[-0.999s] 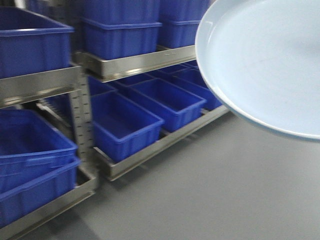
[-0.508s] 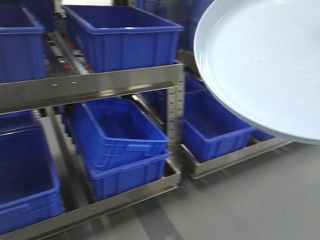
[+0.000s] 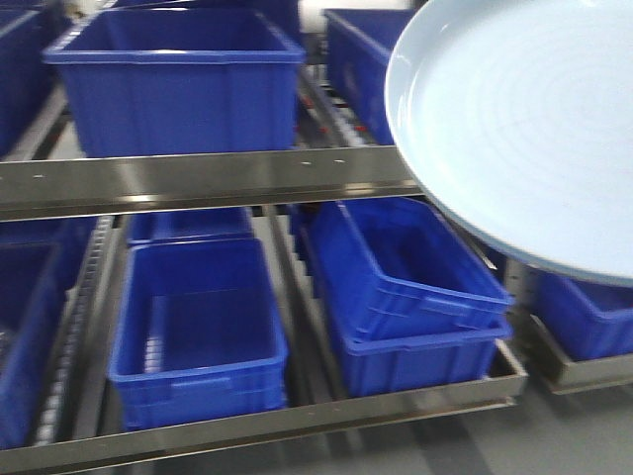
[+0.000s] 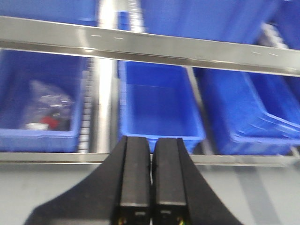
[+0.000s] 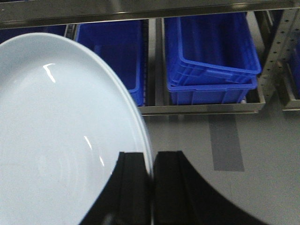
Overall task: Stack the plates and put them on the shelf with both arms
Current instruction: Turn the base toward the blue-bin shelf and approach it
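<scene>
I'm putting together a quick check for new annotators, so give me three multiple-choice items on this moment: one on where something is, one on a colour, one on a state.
1. Where is the plate in the front view?
A) inside a lower crate
B) upper right, up in front of the shelf
C) out of view

2. What colour are the crates?
A) red
B) green
C) blue

3. How is the left end effector?
A) shut, empty
B) wide open
C) shut on the plate

Answers: 1 B, its pale disc fills that corner, above the lower crates; 2 C, every crate in view is blue; 3 A, the left wrist view shows its fingers together with nothing between them.
</scene>
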